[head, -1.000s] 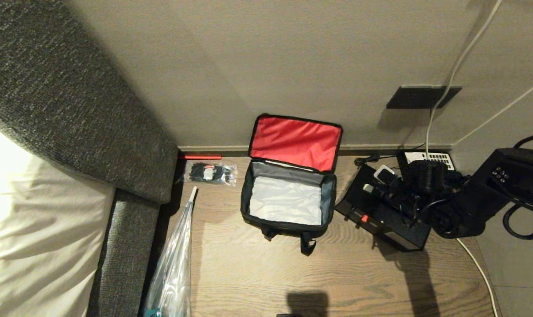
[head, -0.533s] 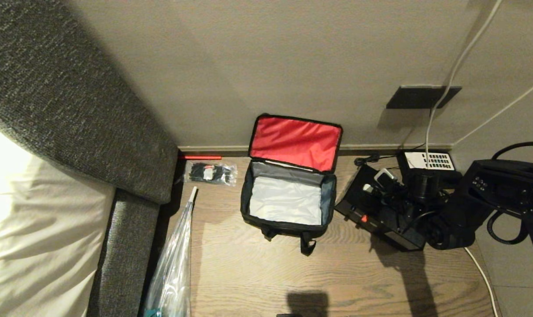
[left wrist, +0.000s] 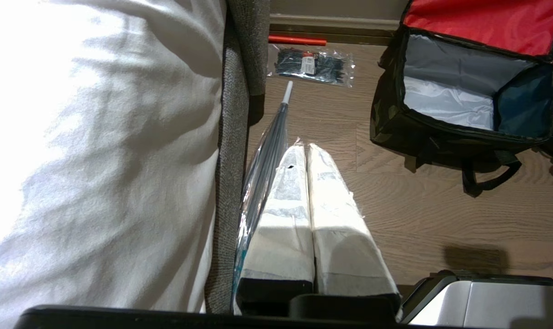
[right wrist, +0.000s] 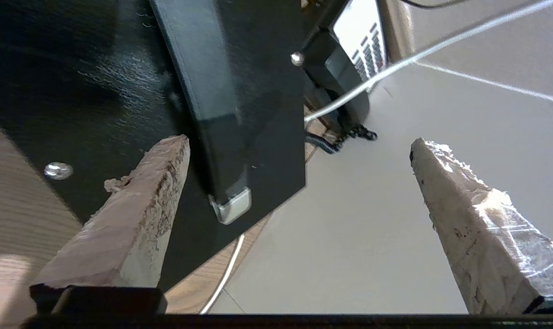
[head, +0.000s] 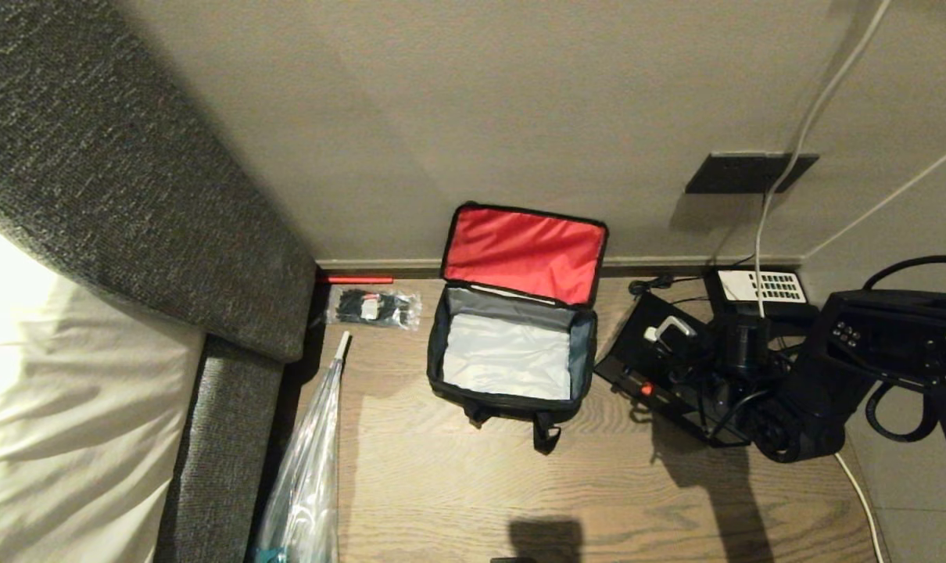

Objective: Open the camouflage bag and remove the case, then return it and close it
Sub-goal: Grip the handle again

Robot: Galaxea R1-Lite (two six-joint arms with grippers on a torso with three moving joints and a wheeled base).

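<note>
The camouflage bag [head: 512, 395] stands open on the wooden floor by the wall. Its red lid [head: 524, 254] is flipped back and its pale grey inside is bare. The black case [head: 637, 352] lies on the floor just right of the bag, red clasp [head: 645, 388] facing forward. My right arm [head: 872, 352] reaches over the case's right end. In the right wrist view my right gripper [right wrist: 300, 139] is wide open and holds nothing. One finger hangs over the case [right wrist: 98, 91] beside its strap handle [right wrist: 212, 91], the other in front of the grey wall. My left gripper [left wrist: 305, 148] is shut and parked left of the bag [left wrist: 441, 132].
A black telephone with a white keypad [head: 758, 287] sits behind the case by the wall, with white cables running past. A clear packet of black items [head: 373, 306], a plastic-wrapped umbrella [head: 309, 469] and a grey bed frame [head: 231, 438] are left of the bag.
My right arm has drawn forward and slightly left over the case, uncovering more of the telephone's white keypad. The gripper stays open. The bag and case have not moved.
</note>
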